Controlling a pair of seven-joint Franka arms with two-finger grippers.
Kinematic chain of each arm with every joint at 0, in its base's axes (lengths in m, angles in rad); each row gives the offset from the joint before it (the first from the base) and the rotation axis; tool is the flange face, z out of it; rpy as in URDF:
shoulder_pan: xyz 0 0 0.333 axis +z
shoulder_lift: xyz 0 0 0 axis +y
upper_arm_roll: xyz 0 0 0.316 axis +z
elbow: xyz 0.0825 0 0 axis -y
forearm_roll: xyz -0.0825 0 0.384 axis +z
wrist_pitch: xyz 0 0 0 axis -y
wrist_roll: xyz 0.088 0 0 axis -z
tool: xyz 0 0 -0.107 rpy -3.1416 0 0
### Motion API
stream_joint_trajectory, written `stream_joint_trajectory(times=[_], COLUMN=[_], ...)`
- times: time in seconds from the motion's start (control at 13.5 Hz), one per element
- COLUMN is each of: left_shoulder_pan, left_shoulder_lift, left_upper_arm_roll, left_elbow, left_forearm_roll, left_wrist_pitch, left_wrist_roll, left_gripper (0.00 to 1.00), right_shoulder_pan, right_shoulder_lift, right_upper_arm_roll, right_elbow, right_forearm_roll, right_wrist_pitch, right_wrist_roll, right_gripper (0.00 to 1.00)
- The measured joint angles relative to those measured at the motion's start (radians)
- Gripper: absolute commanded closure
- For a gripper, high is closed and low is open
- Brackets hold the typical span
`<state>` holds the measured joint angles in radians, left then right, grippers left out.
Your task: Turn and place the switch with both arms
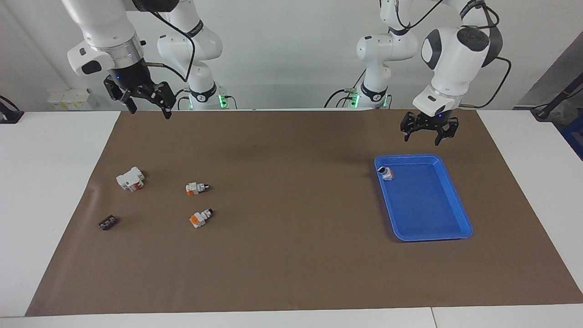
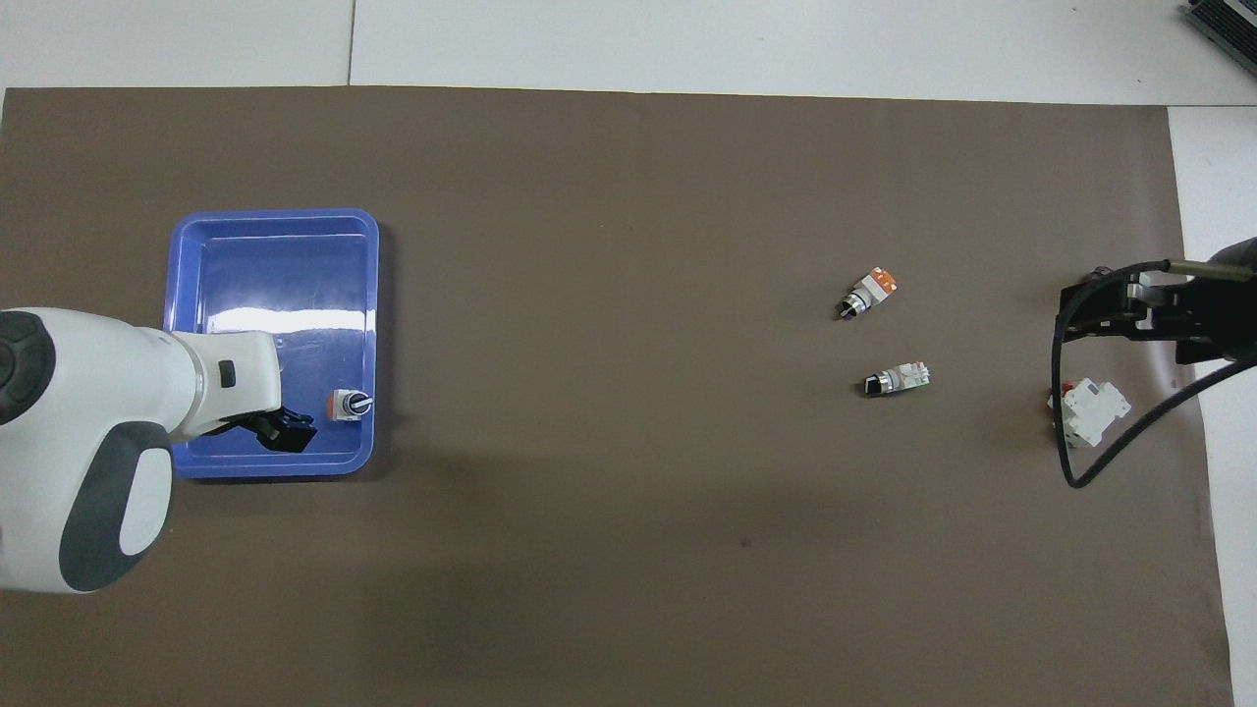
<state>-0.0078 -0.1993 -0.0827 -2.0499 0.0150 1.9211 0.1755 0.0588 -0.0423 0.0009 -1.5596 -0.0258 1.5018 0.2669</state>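
A small white switch (image 1: 386, 173) with a black end sits in the blue tray (image 1: 437, 232), in the corner nearest the robots toward the table's middle; no green shows on it. It also shows in the overhead view (image 2: 349, 404), in the tray (image 2: 275, 226). My left gripper (image 1: 428, 132) is open and empty, up in the air over the tray's edge nearest the robots (image 2: 285, 432). My right gripper (image 1: 145, 105) is open and empty, raised over the mat at the right arm's end (image 2: 1129, 314).
Two white switches with orange buttons (image 1: 196, 187) (image 1: 200, 217) lie on the brown mat (image 1: 291, 255) toward the right arm's end, also seen from overhead (image 2: 896, 379) (image 2: 869, 292). A larger white block with a red part (image 1: 130, 178) (image 2: 1090, 410) and a small black piece (image 1: 108, 222) lie beside them.
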Motion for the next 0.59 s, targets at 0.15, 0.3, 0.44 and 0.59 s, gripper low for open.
stream_joint_trajectory(times=[0.15,0.3,0.44,0.59], left_shoulder_pan=[-0.032,-0.042,-0.042,-0.042], left_shoulder_lift=[0.047,0.116,0.169,0.188], left_upper_arm_roll=[0.048,0.064,0.064,0.069], left_elbow=[0.178,0.360,0.473,0.515], left_forearm_roll=[0.000,-0.001,-0.001,-0.001], left_wrist_pitch=[-0.130,-0.249,-0.322,-0.360], left_wrist_roll=[-0.010,-0.018,-0.033,-0.054], left_gripper=[0.00,0.00,0.00,0.00], right_shoulder_pan=[0.000,0.000,0.000,0.000], right_shoulder_lift=[0.000,0.000,0.000,0.000], right_upper_arm_roll=[-0.004,-0.005,-0.006,-0.008], right_elbow=[0.000,0.000,-0.003,-0.009], right_forearm_roll=[0.000,0.000,0.000,0.000], right_wrist_pitch=[-0.002,-0.002,-0.004,-0.004], right_wrist_roll=[0.000,0.000,0.000,0.000], right_gripper=[0.01,0.01,0.01,0.01])
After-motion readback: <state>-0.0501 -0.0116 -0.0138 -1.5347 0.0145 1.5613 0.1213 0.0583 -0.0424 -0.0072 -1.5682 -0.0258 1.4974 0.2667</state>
